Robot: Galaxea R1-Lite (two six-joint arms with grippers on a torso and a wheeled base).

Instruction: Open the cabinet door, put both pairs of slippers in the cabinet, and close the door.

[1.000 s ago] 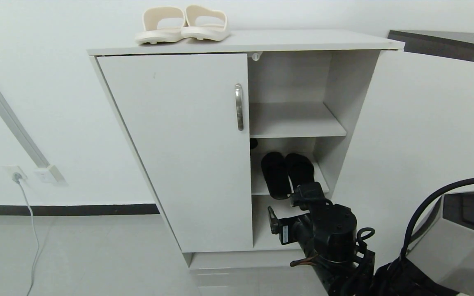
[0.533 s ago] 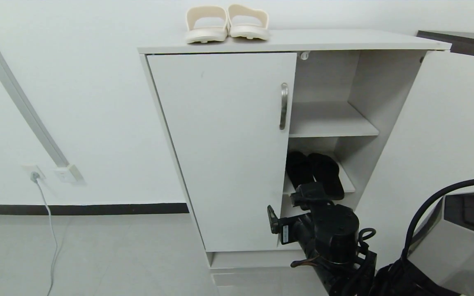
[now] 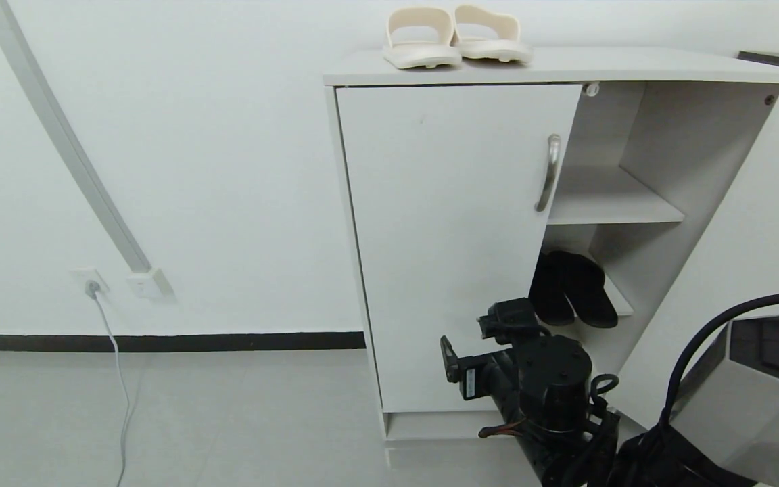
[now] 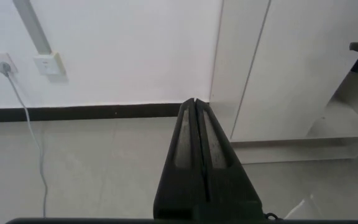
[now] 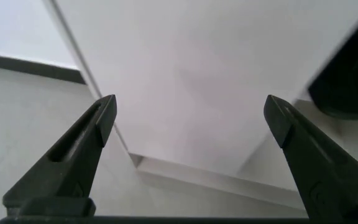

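Beige slippers (image 3: 457,37) are sitting side by side on top of the cabinet (image 3: 430,71), above its shut left door (image 3: 450,257). Black slippers (image 3: 573,289) are lying on a lower shelf inside, left of the open right door (image 3: 748,237). The left gripper (image 4: 194,121) is pressing its fingers together above the floor. The right gripper (image 5: 188,109) is hanging spread wide before the shut door.
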